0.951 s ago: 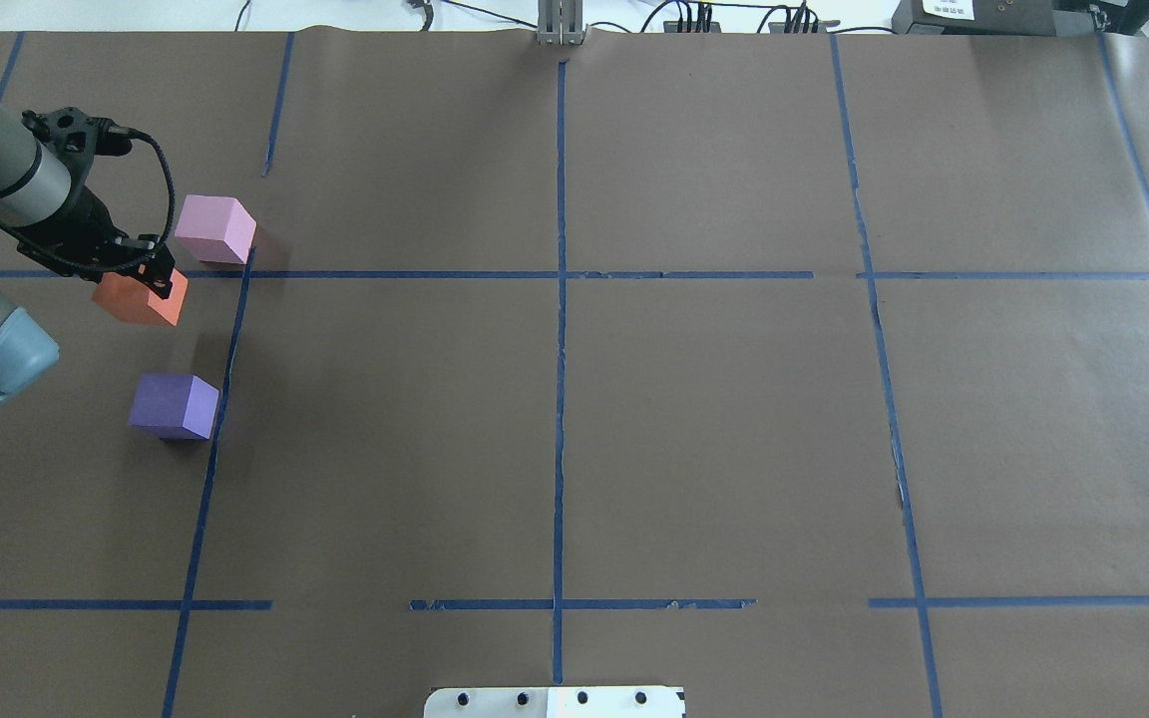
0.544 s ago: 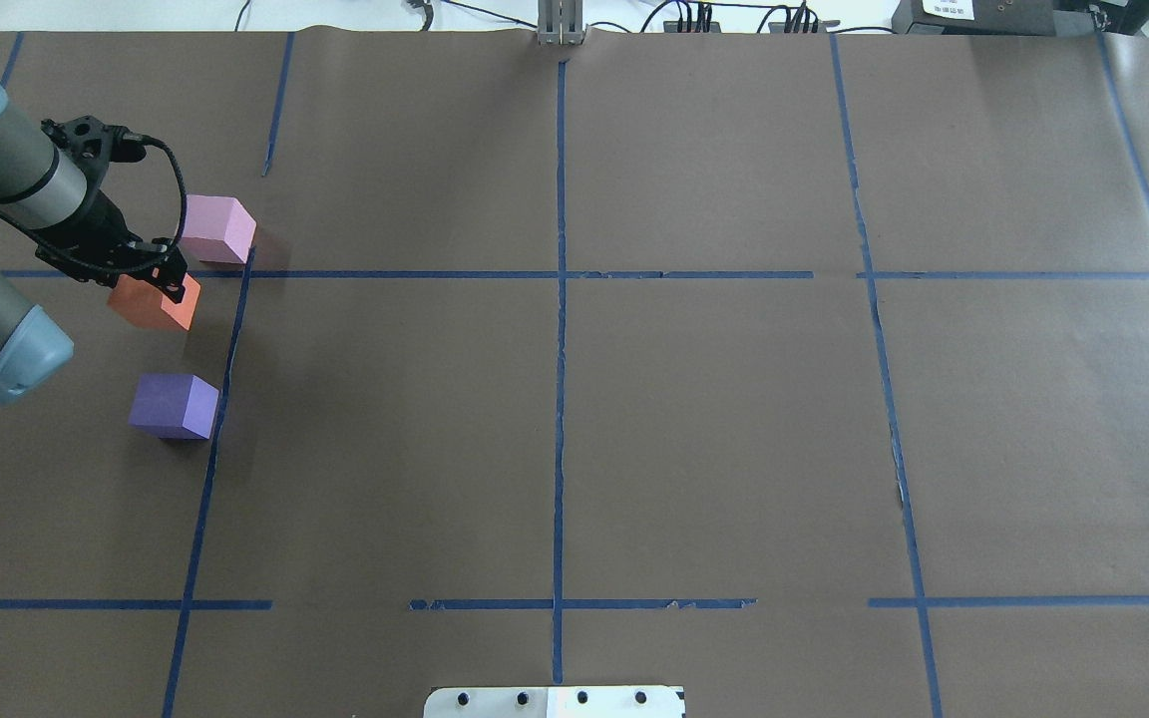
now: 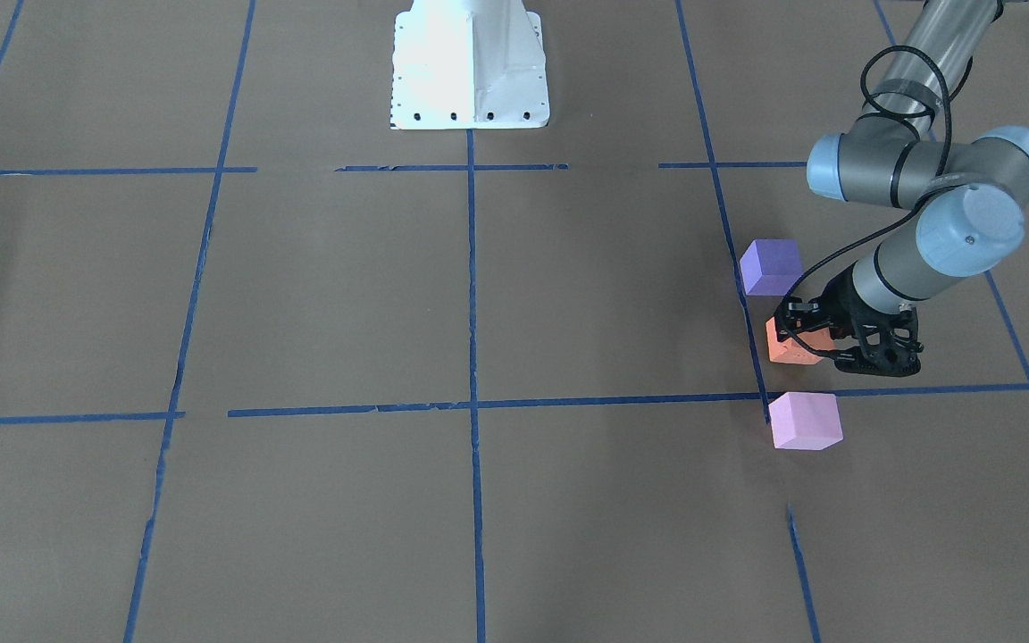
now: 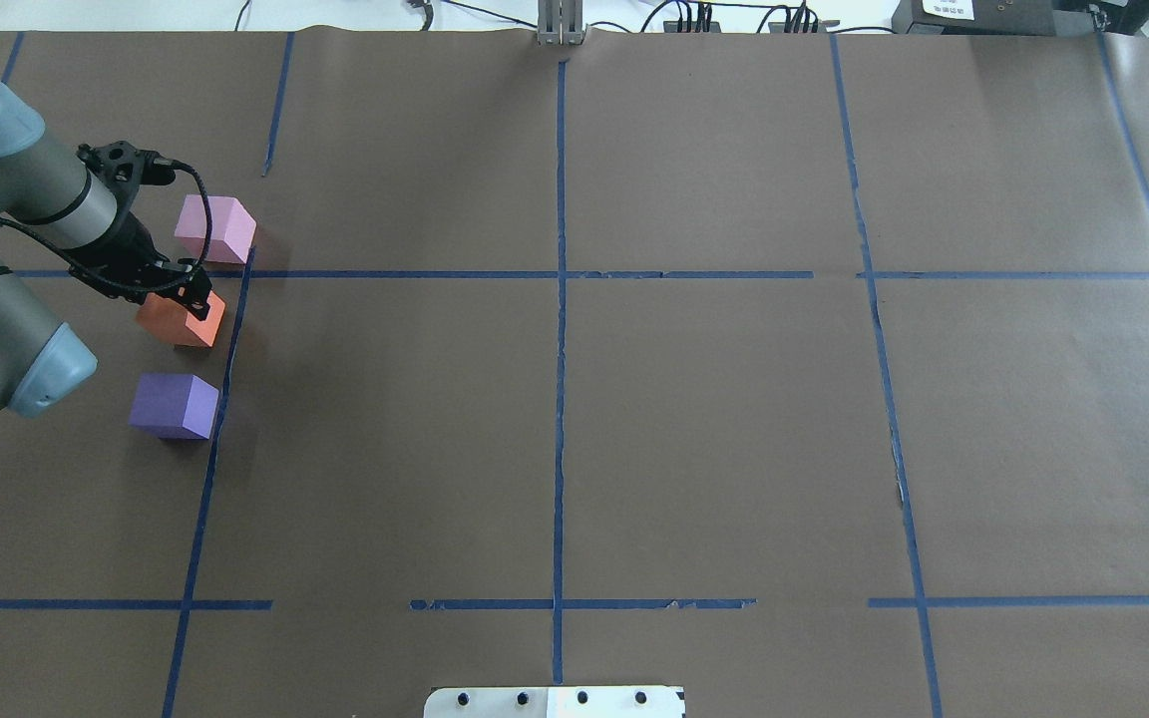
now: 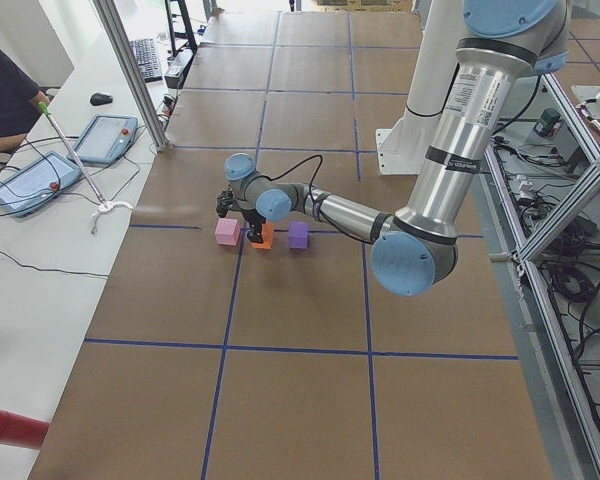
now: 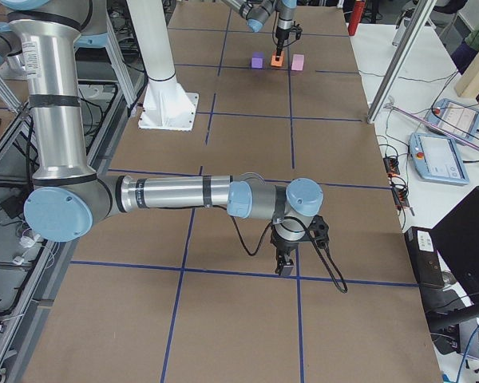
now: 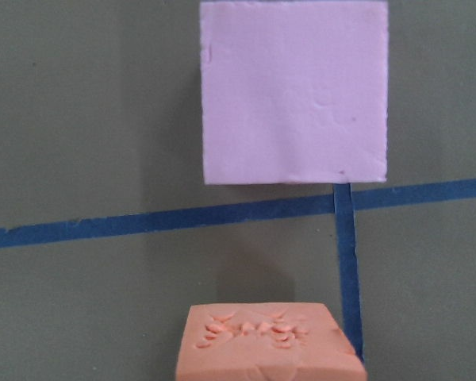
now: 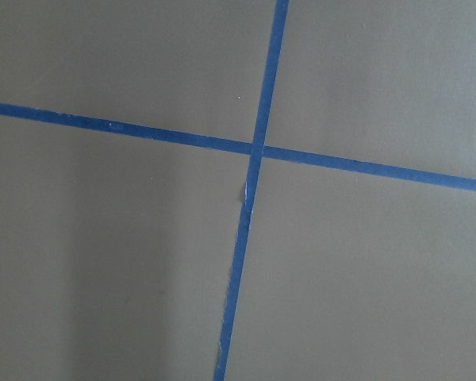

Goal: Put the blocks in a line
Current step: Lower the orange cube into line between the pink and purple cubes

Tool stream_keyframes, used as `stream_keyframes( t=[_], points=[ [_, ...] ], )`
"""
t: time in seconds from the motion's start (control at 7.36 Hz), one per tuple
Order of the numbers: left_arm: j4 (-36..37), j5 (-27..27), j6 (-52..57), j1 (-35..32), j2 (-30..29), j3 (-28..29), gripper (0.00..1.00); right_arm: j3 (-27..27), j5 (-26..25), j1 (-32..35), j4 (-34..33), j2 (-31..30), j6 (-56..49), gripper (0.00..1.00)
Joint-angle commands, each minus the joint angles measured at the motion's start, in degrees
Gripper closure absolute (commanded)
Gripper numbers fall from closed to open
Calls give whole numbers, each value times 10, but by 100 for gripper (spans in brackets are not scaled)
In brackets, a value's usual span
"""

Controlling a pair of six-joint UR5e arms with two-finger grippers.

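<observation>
My left gripper [image 4: 186, 299] is shut on the orange block [image 4: 181, 321] and holds it low over the table, between the pink-lilac block [image 4: 215, 227] and the blue-purple block [image 4: 174, 405]. In the front-facing view the orange block [image 3: 790, 346] sits just right of a blue tape line, with the blue-purple block [image 3: 770, 266] above it and the pink-lilac block [image 3: 803, 420] below. The left wrist view shows the orange block's top [image 7: 266, 345] and the pink-lilac block [image 7: 293, 91] beyond it. My right gripper [image 6: 285, 267] hangs over a tape crossing far from the blocks; I cannot tell whether it is open.
Blue tape lines [image 4: 560, 299] divide the brown table paper into squares. The white robot base plate [image 3: 468, 62] stands at the near edge. A side bench with tablets [image 5: 105, 135] runs along the far side of the table.
My left gripper has carried the orange block to the right, closer to the vertical tape line and into the gap between the pink-lilac and blue-purple blocks. Those two blocks have not moved.
</observation>
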Motion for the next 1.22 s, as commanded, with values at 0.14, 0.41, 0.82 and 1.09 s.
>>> stream_keyframes(
  t=[0.14,0.41,0.82,1.09],
  points=[
    [-3,-1,-2,4,-2,5,71,0,0,0,0,0,0,0],
    [-4,-1,-2,5,-2,5,65,0,0,0,0,0,0,0],
    [-4,-1,-2,6,-6,6,39,0,0,0,0,0,0,0],
    [-4,0,-2,9,-6,6,16,0,0,0,0,0,0,0]
  ],
)
